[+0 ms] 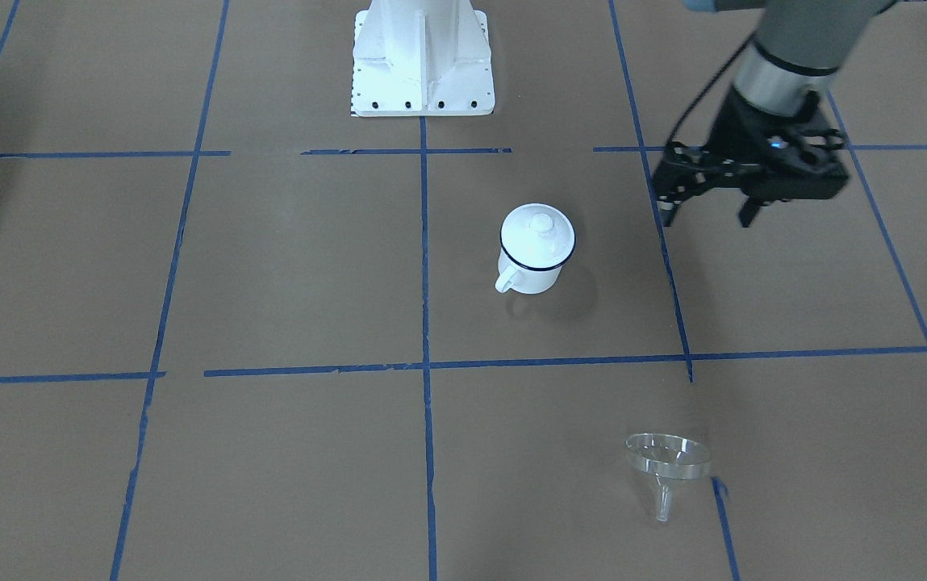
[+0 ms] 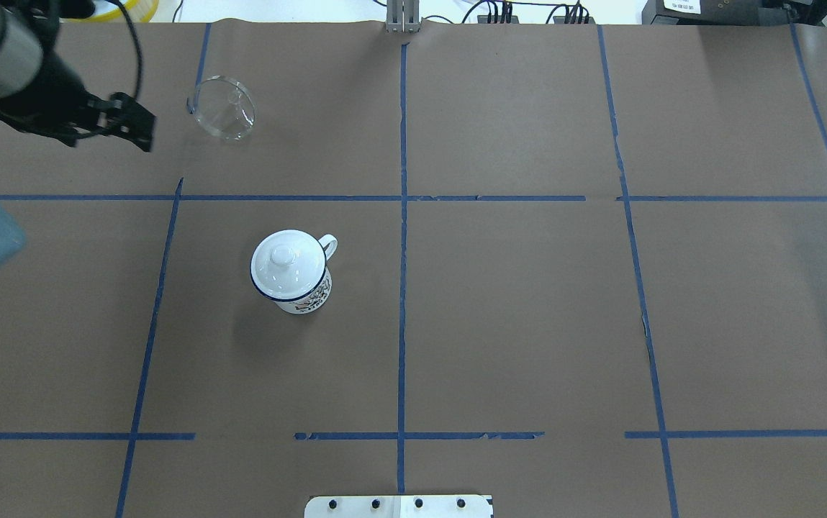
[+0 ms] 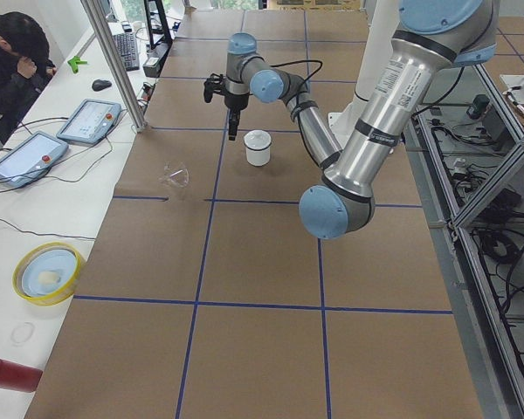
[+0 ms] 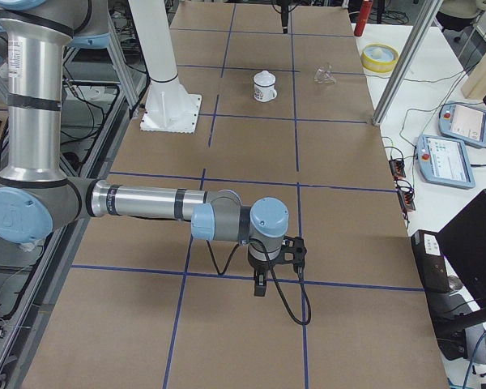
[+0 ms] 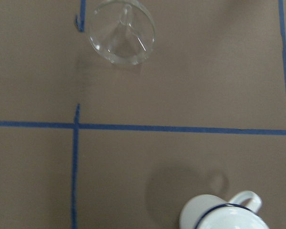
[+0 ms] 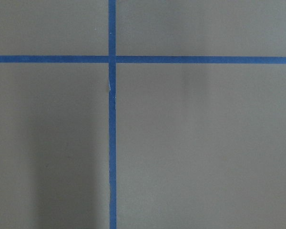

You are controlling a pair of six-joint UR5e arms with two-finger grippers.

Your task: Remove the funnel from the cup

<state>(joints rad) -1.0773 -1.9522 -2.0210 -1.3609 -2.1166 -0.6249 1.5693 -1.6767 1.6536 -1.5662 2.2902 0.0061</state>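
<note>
The left pincer (image 1: 707, 216), spread wide and empty, hangs above the brown paper tabletop (image 1: 269, 266) to the robot's left of the small white enamel mug with a dark blue rim (image 1: 540, 274), touching nothing. The small clear plastic funnel (image 1: 667, 458) lies tipped on the tabletop well beyond the mug, which wears a white domed lid (image 1: 538, 230). The right pincer (image 4: 259, 285), far from the mug, is spread wide too.

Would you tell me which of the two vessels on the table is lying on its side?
The small clear plastic funnel lies tipped on its side; the white enamel mug with a dark blue rim stands upright.
</note>
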